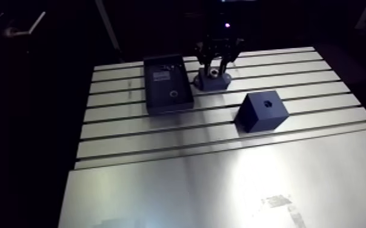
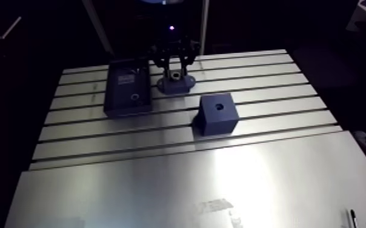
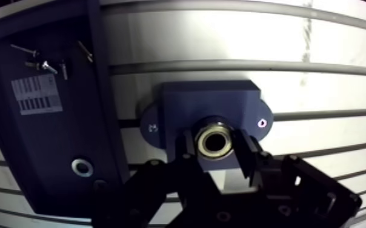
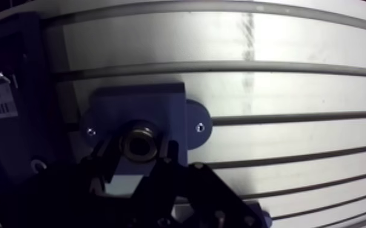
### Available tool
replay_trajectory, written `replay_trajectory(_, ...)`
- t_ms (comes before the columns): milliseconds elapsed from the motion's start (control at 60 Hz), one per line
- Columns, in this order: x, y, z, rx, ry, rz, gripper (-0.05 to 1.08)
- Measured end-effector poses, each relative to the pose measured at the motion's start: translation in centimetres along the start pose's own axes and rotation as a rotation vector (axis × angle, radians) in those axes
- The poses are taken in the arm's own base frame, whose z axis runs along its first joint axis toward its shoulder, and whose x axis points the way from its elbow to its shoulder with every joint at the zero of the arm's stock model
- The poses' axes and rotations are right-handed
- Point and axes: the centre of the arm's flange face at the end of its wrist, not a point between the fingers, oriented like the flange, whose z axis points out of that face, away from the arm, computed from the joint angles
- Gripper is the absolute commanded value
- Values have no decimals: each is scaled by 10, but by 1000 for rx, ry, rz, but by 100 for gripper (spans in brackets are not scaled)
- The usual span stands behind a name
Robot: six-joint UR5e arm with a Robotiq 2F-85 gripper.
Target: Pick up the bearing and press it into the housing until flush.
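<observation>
Table (image 1: pixel 222 182): slotted aluminium top with a plain plate along the near side; everything stands on the slotted part.
Tray (image 1: pixel 168 85): dark, shallow and rectangular, furthest left in the arm view, just beside the housing but apart from it.
Tray contents: a few loose screws (image 3: pixel 46 63) at one end, a white printed label (image 3: pixel 35 96) next to them, and a small metal ring (image 3: pixel 82 167) lying flat toward the other end.
Housing (image 3: pixel 206 100): dark blue block with a rounded ear on each side, sitting flat on the table directly under the gripper.
Bearing (image 3: pixel 216 139): bright metal ring, bore facing up, over the middle of the housing. Whether it is already seated in the bore cannot be told.
Gripper (image 3: pixel 217 144): comes straight down over the housing. Its two fingers (image 3: pixel 188 148) are drawn in narrow, one on each side of the bearing, clamped against its outer rim.
Block (image 1: pixel 263 111): dark blue cube with a small round hole in its top face, furthest right in the arm view, nearer the plain plate and well apart from the housing.
</observation>
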Motion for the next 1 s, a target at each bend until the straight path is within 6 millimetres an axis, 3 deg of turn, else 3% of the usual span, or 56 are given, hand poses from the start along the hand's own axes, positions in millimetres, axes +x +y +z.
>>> replay_trajectory(400, 0, -1, 1, 0, -2, 2, 66)
replay_trajectory(433, 0, -1, 2, 0, -2, 2, 64)
replay_trajectory(483, 0, -1, 2, 0, -2, 2, 50)
replay_trajectory(533, 0, -1, 1, 0, -2, 2, 49)
replay_trajectory(567, 0, -1, 1, 0, -1, 1, 34)
replay_trajectory(583, 0, -1, 1, 0, -1, 1, 34)
replay_trajectory(617, 0, -1, 0, 0, 1, 1, 15)
replay_trajectory(650, 0, -1, -2, 0, 3, 0, 15)
replay_trajectory(667, 0, -1, -2, 0, 4, -1, 7)
replay_trajectory(700, 0, -1, -4, 0, 7, -1, 2)
replay_trajectory(1000, -1, -1, -18, 0, 28, -4, 1)
